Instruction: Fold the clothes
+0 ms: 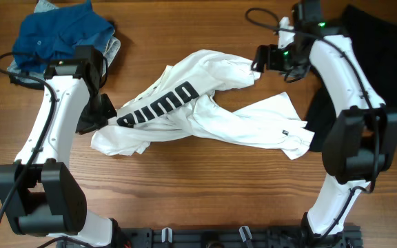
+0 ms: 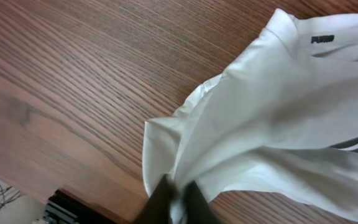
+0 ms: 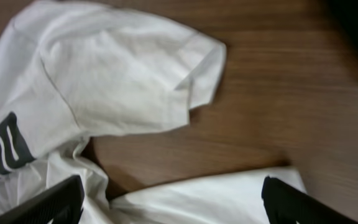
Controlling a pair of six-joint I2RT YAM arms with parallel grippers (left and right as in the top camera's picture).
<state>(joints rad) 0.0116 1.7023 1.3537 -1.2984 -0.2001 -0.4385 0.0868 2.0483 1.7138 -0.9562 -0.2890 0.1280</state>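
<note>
White cotton sprawls across the middle of your wooden table [image 1: 198, 193]: the white shirt [image 1: 212, 117] lies crumpled and unfolded, its black lettering [image 1: 160, 103] facing up and running diagonally. One sleeve reaches toward the far right and a broad flap spreads toward the near right.

Your left gripper [image 1: 105, 114] sits at the shirt's left edge. In the left wrist view its dark fingers [image 2: 160, 202] are pressed close together with a fold of white fabric pinched between them, and the cloth fans out from that grip over the wood.

Your right gripper [image 1: 259, 58] hangs just beside the far sleeve. In the right wrist view its fingers [image 3: 48, 202] stand wide apart at the two lower corners with nothing between them, and the sleeve and a second layer of shirt lie below.

A blue garment [image 1: 57, 34] is heaped at the far left corner, and a black garment [image 1: 381, 48] lies at the far right, partly behind the right arm.
</note>
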